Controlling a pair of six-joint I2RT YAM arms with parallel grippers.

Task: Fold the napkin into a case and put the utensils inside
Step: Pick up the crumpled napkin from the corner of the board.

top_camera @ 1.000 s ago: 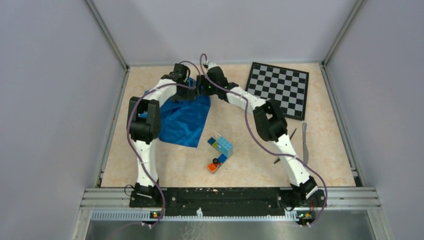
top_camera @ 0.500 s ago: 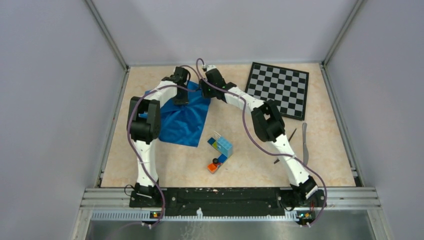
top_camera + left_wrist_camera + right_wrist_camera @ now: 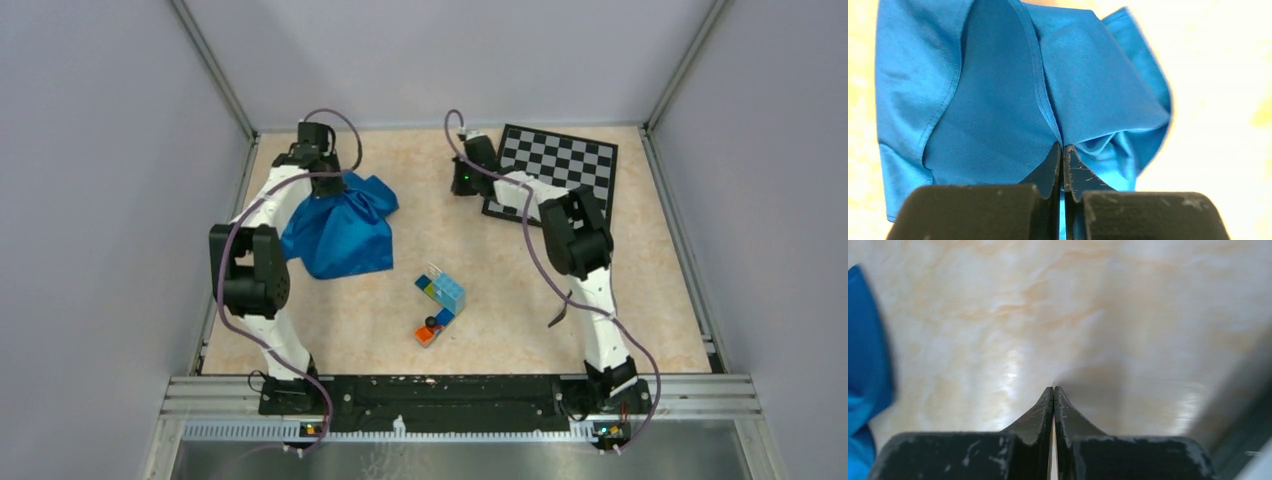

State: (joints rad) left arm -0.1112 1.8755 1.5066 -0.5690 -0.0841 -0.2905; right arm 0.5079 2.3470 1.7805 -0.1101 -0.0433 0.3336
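Observation:
The bright blue napkin (image 3: 340, 228) lies bunched at the table's back left. My left gripper (image 3: 330, 177) is shut on its far edge. In the left wrist view the fingertips (image 3: 1063, 146) pinch a fold and the napkin (image 3: 998, 100) spreads away from them. My right gripper (image 3: 463, 186) hangs beside the chessboard's left edge, shut on nothing. The right wrist view shows its tips (image 3: 1053, 388) over bare table, with a bit of napkin (image 3: 863, 370) at the left border. A dark fork end (image 3: 558, 310) pokes out beside the right arm. The knife is hidden.
The chessboard (image 3: 570, 170) lies at the back right. A cluster of toy bricks (image 3: 442, 296) with a small orange piece (image 3: 427, 335) sits in the middle front. Grey walls close in the table on three sides.
Both grippers have shut. The left one dragged the napkin's far edge to the left, bunching the cloth. The right one swung right toward the chessboard, away from the napkin.

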